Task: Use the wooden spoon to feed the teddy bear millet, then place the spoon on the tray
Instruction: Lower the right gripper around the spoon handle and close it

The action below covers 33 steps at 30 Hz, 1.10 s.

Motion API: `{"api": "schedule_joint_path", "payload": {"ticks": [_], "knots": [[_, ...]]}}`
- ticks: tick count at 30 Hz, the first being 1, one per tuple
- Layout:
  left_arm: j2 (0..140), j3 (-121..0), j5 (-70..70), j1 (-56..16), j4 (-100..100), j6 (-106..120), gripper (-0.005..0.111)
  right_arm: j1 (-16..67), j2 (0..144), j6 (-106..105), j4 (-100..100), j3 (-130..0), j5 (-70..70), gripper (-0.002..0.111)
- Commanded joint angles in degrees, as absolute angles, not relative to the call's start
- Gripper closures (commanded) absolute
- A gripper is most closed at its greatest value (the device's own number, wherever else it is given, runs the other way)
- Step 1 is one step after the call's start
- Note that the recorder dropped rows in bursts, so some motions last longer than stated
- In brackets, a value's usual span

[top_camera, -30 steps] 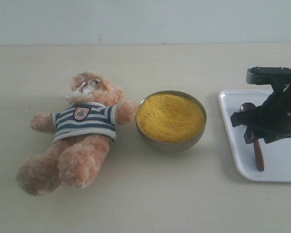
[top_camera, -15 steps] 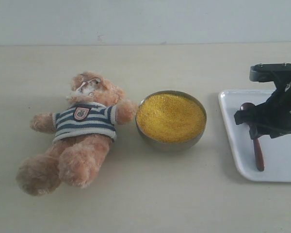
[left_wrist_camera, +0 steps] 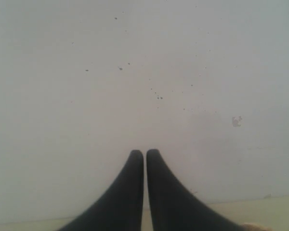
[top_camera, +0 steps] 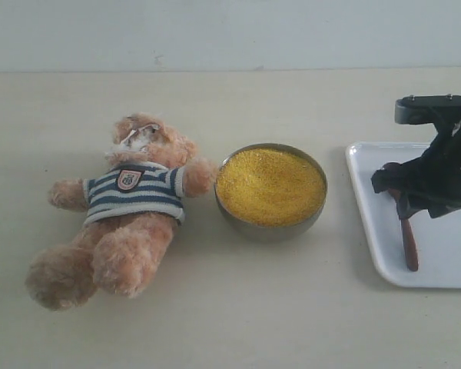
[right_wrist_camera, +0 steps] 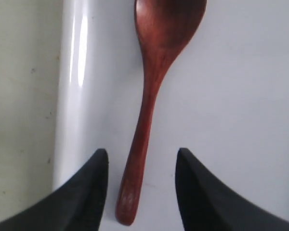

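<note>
**Spoon flat on the tray, right gripper part open above its handle**

Take the steel bowl [top_camera: 270, 231] in the middle of the table [top_camera: 253, 330] as the marker. It is heaped to the rim with yellow millet [top_camera: 270, 184]. On its left side in the exterior view the teddy bear [top_camera: 131, 211] lies on its back in a striped shirt, 1 paw up against the bowl's rim. On the bowl's other side, a little apart from it, sits the white tray [top_camera: 446, 265].

The wooden spoon [right_wrist_camera: 147, 96] lies flat on the tray along the edge nearest the bowl, empty. The right gripper [right_wrist_camera: 142, 151] is over it, its 2 jaws part open above the end of the handle. White tray shows on both sides of the handle, so it has hold of nothing.

The left gripper [left_wrist_camera: 145, 153] is closed tight, empty, pointing at a plain pale wall. It does not appear in the exterior view, so I cannot place it against the bowl.
</note>
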<state>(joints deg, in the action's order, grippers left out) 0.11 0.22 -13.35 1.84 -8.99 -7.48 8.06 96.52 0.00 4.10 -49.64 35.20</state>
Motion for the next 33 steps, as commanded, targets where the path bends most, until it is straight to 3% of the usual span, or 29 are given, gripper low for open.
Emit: {"api": "schedule_joint_path", "payload": {"ticks": [1, 33], "knots": [[0.00, 0.00, -13.42, 1.46, -8.75, -7.69, 0.103, 7.97, 96.70, 0.00, 4.08, -49.63, 39.68, 0.066], [0.00, 0.00, -13.53, 1.46, -8.75, -7.69, 0.103, 7.97, 102.61, 0.00, 6.92, -50.77, 31.92, 0.066]]}}
